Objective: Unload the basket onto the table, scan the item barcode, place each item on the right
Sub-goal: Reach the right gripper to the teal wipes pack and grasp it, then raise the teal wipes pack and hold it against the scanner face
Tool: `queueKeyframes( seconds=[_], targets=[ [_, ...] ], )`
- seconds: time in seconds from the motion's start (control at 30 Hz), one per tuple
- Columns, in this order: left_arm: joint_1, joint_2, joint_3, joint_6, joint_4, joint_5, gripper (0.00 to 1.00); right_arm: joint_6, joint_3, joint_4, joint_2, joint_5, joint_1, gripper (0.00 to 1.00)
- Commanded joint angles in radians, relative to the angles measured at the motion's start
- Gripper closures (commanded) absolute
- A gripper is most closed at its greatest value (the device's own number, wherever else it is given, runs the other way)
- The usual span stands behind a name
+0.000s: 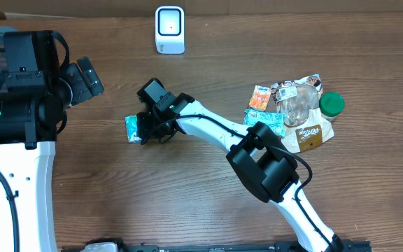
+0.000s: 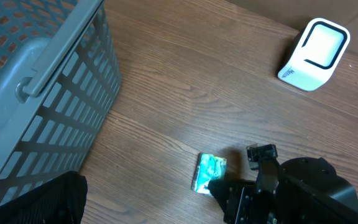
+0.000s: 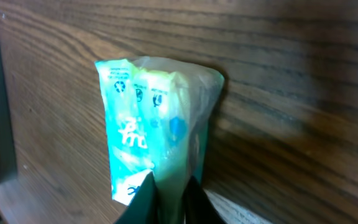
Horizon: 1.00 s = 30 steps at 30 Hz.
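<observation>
The item is a small teal snack packet (image 1: pixel 132 128), lying on the wooden table left of centre. My right gripper (image 1: pixel 144 129) is shut on its edge. In the right wrist view the packet (image 3: pixel 154 130) stands pinched between the two dark fingertips of the gripper (image 3: pixel 171 183). No barcode shows on the visible face. The left wrist view shows the packet (image 2: pixel 210 171) with the right gripper (image 2: pixel 221 188) at its lower corner. The white barcode scanner (image 1: pixel 169 29) stands at the table's far edge, also seen as the scanner (image 2: pixel 312 55). My left gripper (image 1: pixel 89 77) hovers open at the left, holding nothing.
A grey slatted basket (image 2: pixel 42 81) sits at the far left under my left arm. A pile of other snack packets (image 1: pixel 296 112) and a green-lidded jar (image 1: pixel 331 103) lies at the right. Bare wood lies between the packet and the scanner.
</observation>
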<state>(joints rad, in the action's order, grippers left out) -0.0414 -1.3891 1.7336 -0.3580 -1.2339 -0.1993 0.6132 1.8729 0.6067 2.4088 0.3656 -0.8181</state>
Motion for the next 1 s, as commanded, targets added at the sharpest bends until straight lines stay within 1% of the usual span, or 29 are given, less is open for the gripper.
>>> queueKeyframes(
  seconds=[0.0,0.13,0.27,0.37,0.47,0.53,0.7,0.77,0.87,0.97],
  targets=[
    [-0.004,0.009,0.008,0.022,0.003,-0.011,0.0,0.008,0.008,0.036,0.018,0.026,0.025,0.96],
    [-0.004,0.009,0.008,0.022,0.003,-0.011,0.0,-0.009,0.008,0.072,-0.054,0.17,0.097,0.96],
    [-0.004,0.009,0.008,0.022,0.003,-0.011,0.0,-0.104,0.008,0.142,-0.149,0.393,0.19,0.96],
    [-0.004,0.009,0.008,0.022,0.003,-0.011,0.0,-0.164,0.008,0.186,-0.196,0.508,0.244,0.96],
    [-0.004,0.009,0.008,0.022,0.003,-0.011,0.0,-0.206,0.008,0.218,-0.232,0.615,0.306,0.96],
    [-0.004,0.009,0.008,0.022,0.003,-0.011,0.0,-0.253,0.008,0.235,-0.252,0.757,0.369,0.96],
    [-0.004,0.009,0.008,0.022,0.003,-0.011,0.0,-0.352,0.008,0.293,-0.257,0.968,0.459,0.96],
    [-0.004,0.009,0.008,0.022,0.003,-0.011,0.0,-0.425,0.008,0.351,-0.257,1.04,0.491,0.96],
    [-0.004,0.009,0.008,0.022,0.003,-0.011,0.0,-0.586,0.008,0.47,-0.257,1.178,0.533,0.96],
    [-0.004,0.009,0.008,0.022,0.003,-0.011,0.0,-0.705,0.008,0.607,-0.261,1.204,0.57,0.96]
  ],
)
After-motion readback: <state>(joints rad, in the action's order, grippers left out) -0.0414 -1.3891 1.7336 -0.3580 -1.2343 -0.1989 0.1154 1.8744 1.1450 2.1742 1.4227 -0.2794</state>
